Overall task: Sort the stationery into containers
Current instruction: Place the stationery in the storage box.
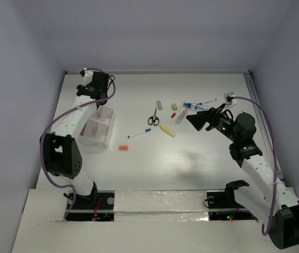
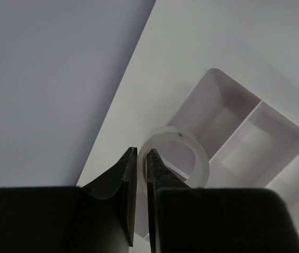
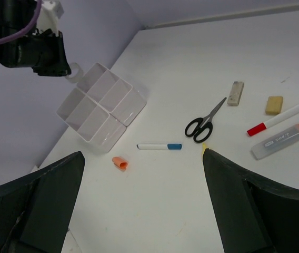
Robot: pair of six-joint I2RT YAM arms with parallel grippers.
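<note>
Top external camera, nearest first: the right gripper (image 1: 194,120) hangs spread wide and empty above the scattered stationery. The orange bit (image 1: 123,147) lies closest, then the blue-capped pen (image 1: 139,133), the cream tube (image 1: 167,130) and the scissors (image 1: 153,117) beyond. Farther off, at the far corner of the white box (image 1: 99,126), the left gripper (image 1: 90,94) holds a translucent ring (image 2: 176,155) (a roll of clear tape, by the look of it). Its fingers (image 2: 123,184) are pinched almost together on the ring's wall, one inside the hole and one outside. Whether the ring hangs over the corner compartment or just outside its wall cannot be told.

The ring looks light and stiff, and its smooth wall is likely slippery. A pinch through the wall, as here, seems the surest hold, and it should drop cleanly once let go. Among the loose items, the pen is thin and apt to roll, so it is best taken across its middle. The scissors lie flat and are probably best gripped where blades meet handles. The orange bit is small and may skid away from a poorly centred pinch.
</note>
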